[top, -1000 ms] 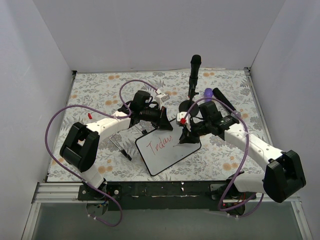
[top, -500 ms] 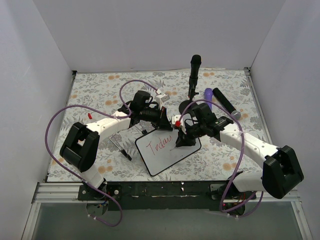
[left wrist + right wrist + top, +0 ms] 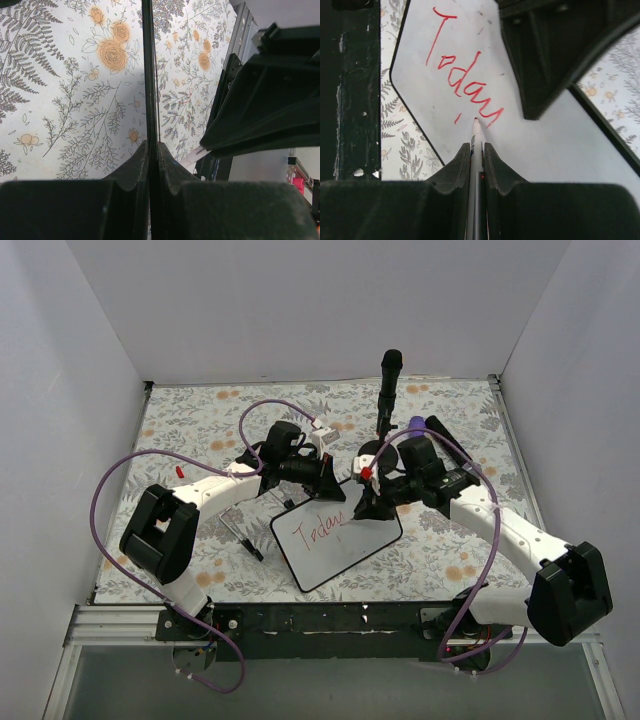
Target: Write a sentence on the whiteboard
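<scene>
The whiteboard (image 3: 345, 552) lies tilted on the flowered mat near the front middle. The sentence (image 3: 322, 528) reads "Today" in red, with a short extra stroke after it (image 3: 457, 118). My left gripper (image 3: 325, 485) is shut on the board's far edge, seen edge-on as a thin black line (image 3: 149, 75) between its jaws in the left wrist view (image 3: 152, 146). My right gripper (image 3: 366, 506) is shut on a red marker (image 3: 476, 145). The marker's tip sits at the board surface (image 3: 560, 145) just past the "y". I cannot tell whether it touches.
A black microphone on a round stand (image 3: 388, 390) rises behind the board. A purple-tipped object (image 3: 415, 425) and a black cylinder (image 3: 447, 443) lie at the back right. A black pen (image 3: 243, 538) lies left of the board. White walls enclose the mat.
My right gripper went left and down over the board with the marker, then came back right and up. A short red stroke now follows "Today". My left arm has not moved.
</scene>
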Robot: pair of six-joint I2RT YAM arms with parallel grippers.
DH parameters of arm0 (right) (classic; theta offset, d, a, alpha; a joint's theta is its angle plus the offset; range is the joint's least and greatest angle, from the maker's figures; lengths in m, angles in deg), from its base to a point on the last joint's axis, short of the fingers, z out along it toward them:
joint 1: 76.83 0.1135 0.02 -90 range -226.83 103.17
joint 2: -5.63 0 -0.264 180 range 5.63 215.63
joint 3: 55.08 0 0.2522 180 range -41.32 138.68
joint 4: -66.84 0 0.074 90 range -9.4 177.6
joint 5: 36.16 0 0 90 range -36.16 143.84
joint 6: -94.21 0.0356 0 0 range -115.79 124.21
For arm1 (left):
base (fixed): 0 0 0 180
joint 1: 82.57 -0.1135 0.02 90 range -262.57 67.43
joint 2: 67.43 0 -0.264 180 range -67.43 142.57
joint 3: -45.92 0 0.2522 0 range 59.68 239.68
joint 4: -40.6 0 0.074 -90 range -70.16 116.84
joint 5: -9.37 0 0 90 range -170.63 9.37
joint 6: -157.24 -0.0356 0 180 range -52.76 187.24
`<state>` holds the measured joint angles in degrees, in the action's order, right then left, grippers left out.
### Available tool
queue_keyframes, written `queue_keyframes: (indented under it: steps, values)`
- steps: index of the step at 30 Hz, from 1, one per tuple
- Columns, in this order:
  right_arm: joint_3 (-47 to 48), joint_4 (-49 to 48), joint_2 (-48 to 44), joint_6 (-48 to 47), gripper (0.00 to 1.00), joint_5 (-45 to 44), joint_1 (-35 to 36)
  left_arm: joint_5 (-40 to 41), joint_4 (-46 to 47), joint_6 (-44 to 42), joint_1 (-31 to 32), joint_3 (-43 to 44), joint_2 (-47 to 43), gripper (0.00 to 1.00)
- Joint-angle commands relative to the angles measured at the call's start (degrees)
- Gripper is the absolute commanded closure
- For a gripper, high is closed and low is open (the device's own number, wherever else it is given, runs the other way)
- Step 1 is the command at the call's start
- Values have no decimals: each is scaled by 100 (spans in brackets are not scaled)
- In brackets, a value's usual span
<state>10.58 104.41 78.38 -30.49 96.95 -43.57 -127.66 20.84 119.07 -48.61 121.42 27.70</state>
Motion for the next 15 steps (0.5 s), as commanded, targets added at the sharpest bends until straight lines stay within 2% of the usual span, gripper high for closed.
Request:
queue_keyframes:
  steps: [1, 15]
  values:
    - [198, -245, -305, 103, 99, 163, -275, 97, 46, -516, 32, 14, -171, 100]
    - [145, -421, -103, 227, 99, -48, -328, 106, 46, -516, 32, 14, -179, 100]
